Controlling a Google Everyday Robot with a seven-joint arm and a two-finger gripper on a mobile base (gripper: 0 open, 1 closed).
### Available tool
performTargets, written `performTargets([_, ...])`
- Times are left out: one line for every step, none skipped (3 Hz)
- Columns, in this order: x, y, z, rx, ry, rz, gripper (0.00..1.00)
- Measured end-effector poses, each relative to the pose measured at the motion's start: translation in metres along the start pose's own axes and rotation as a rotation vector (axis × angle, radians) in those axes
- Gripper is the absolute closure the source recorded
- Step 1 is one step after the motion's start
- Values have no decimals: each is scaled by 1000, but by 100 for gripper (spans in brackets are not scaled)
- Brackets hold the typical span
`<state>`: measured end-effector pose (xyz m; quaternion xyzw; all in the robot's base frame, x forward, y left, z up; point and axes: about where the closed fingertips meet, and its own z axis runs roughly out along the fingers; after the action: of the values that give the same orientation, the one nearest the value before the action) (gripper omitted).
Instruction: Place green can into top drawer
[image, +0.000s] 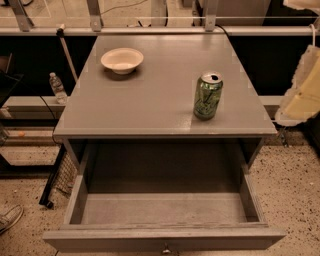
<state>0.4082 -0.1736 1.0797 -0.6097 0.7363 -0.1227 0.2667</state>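
The green can (208, 95) stands upright on the right front part of the grey table top (150, 105), its silver top open. The top drawer (165, 239) is pulled out wide below the table's front edge, and its grey inside is bare. A small metal knob shows at the middle of the drawer front. My gripper (301, 92) shows as a pale cream shape at the right edge of the camera view. It is raised beside the table, well to the right of the can and apart from it.
A cream bowl (122, 60) sits at the back left of the table. A water bottle (58, 88) stands on a grey ledge to the left. A wire rack (64, 175) leans by the left table leg. A shoe (10, 218) lies at the bottom left.
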Motion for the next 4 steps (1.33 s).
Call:
performTargets([0,0,0,0,0,0,0])
performTargets([-4,-4,4,11,-39,35,0])
performTargets([-4,-13,30,-5,-91,88,0])
performTargets([-1,-22,75,-44,-151,136,0])
